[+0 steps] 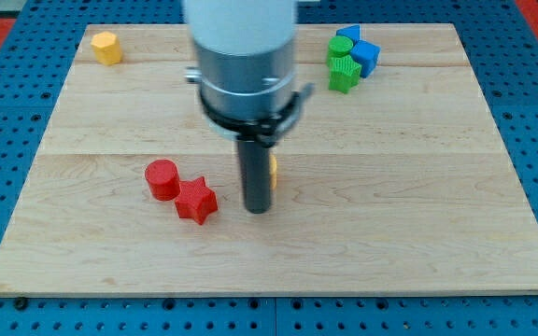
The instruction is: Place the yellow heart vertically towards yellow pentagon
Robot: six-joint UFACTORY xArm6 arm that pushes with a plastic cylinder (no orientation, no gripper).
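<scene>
The yellow pentagon [106, 47] sits near the board's top left corner. The yellow heart [272, 170] is near the board's middle and mostly hidden behind my rod; only a thin yellow sliver shows at the rod's right edge. My tip [258, 208] rests on the board just below and left of the heart, and to the right of the red star.
A red cylinder [162, 178] and a red star [195, 200] lie touching left of my tip. A cluster of two green blocks [343, 67] and two blue blocks [361, 52] sits at the top right. The wooden board [418, 233] lies on a blue pegboard.
</scene>
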